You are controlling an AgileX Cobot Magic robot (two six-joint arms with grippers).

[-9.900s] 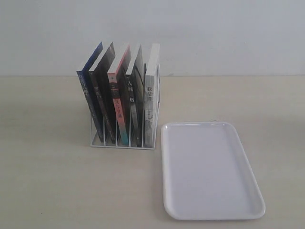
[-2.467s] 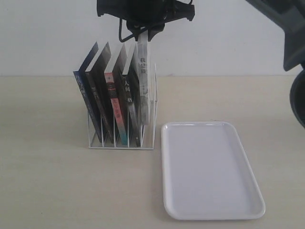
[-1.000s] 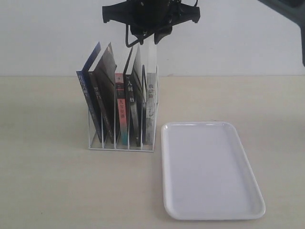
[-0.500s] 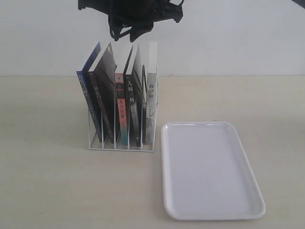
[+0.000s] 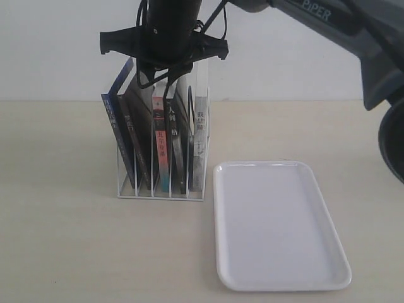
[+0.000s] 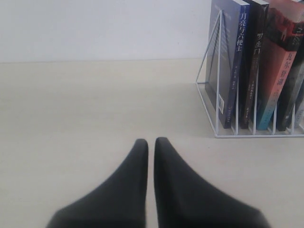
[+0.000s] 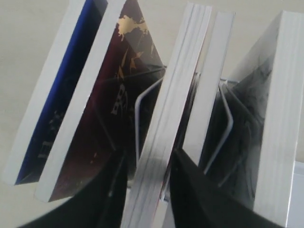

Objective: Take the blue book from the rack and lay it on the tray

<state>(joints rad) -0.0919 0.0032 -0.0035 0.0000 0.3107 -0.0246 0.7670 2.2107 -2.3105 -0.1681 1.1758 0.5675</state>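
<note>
The blue book [image 5: 117, 120] leans in the leftmost slot of the white wire rack [image 5: 161, 195]. Its blue spine [image 6: 241, 61] shows in the left wrist view and its blue cover [image 7: 57, 104] in the right wrist view. My right gripper [image 5: 161, 77] reaches in from the right and hangs over the rack's top. It is open, with its fingers [image 7: 148, 159] on either side of the page edge of the red-and-teal-spined book [image 7: 175, 95], two slots from the blue book. My left gripper [image 6: 151, 142] is shut and empty, low over the table left of the rack. The white tray [image 5: 278, 221] lies empty to the right.
Several other books stand in the rack: a black-spined one [image 5: 136, 126] next to the blue book, the red-and-teal one [image 5: 161, 145], a dark one [image 5: 177, 139] and a white one [image 5: 199, 132]. The right arm [image 5: 353, 31] crosses the upper right. A pale wall stands behind.
My right gripper has moved left and come down from above the rack's right side, so its fingers now straddle the middle book's top. The books and tray have not moved.
</note>
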